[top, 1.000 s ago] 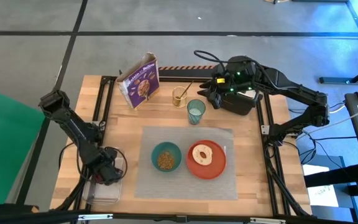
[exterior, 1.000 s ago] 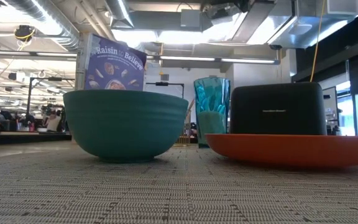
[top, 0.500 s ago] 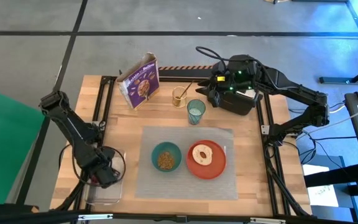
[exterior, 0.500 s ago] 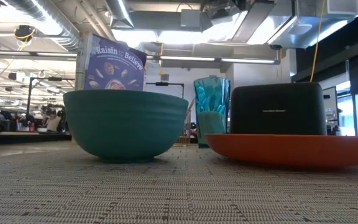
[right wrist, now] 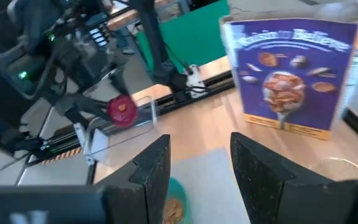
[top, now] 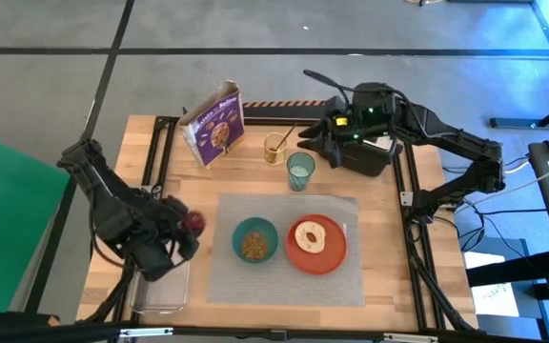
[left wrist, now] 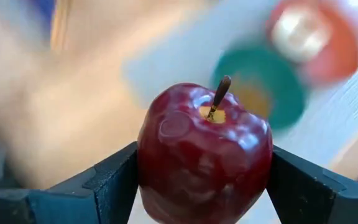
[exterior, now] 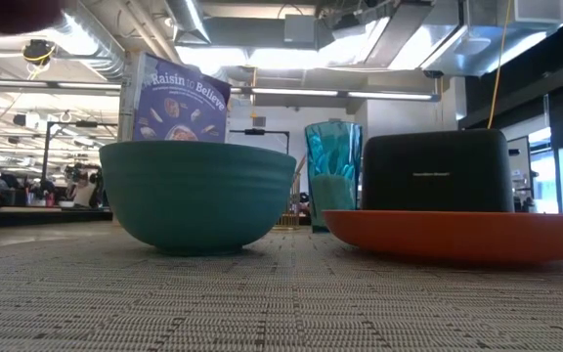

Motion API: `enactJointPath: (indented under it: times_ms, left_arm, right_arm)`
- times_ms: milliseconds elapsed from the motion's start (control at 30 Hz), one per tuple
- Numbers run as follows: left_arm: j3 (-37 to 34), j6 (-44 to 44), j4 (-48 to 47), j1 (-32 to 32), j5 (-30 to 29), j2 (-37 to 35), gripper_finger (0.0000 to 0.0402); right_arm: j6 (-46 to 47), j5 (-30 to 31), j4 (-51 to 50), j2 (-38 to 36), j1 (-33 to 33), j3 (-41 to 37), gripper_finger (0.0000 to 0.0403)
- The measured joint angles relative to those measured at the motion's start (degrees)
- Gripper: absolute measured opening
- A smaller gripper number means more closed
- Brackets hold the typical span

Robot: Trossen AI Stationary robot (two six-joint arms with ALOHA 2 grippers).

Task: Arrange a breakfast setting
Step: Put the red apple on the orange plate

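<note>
The small dark-red fruit (left wrist: 205, 155) is sitting clamped between the two dark fingers of the left gripper (top: 187, 232), stem end facing the wrist camera, and is hanging above the bare wood just left of the grey rectangular placemat (top: 289, 284), at the table's near left. Just nearer than that gripper the clear rectangular plastic tray (top: 160, 293) is lying at the near left corner of the table (top: 389, 238).

On the placemat the teal bowl (top: 254, 240) is standing left of centre with brown cereal showing inside it, and the orange-red round plate (top: 316, 246) is sitting just beside it on the right, carrying the bagel (top: 310, 236). In the low view the bowl and plate are standing side by side on the woven mat, close but not touching.

Past the mat's far edge the translucent teal cup (top: 300, 171) is standing upright on the wood, with a small gold cup (top: 275, 147) holding the gold spoon (top: 283, 140) just behind it to the left. Farther left the purple cereal box (top: 214, 124) is standing upright near the far edge.

At the far right the right gripper (right wrist: 194, 165) is hovering beside the black toaster (top: 370, 152), its fingers parted with a narrow gap and gripping nothing, pointing across the table toward the left arm
</note>
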Motion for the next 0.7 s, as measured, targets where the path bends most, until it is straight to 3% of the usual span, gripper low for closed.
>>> enactJointPath:
  times_ms: [100,233,500,700]
  left_arm:
    - [2.6,13.2,3.6,3.2,-11.6,0.0,0.0296]
    - [4.7,31.9,12.1,9.0,-16.8,0.0,0.0296]
    - [6.0,65.5,38.2,19.0,-17.2,0.0,0.0296]
    - [6.0,78.8,51.1,24.9,-7.7,0.0,0.0296]
  right_arm:
    - [-0.1,-1.6,3.7,1.7,3.0,0.0,0.0159]
    - [-0.3,-5.3,13.2,5.2,7.4,-0.1,0.0159]
    - [-4.7,-5.9,24.7,9.5,10.9,-0.1,0.0159]
    - [-8.3,-6.9,26.6,9.6,10.9,-0.1,0.0159]
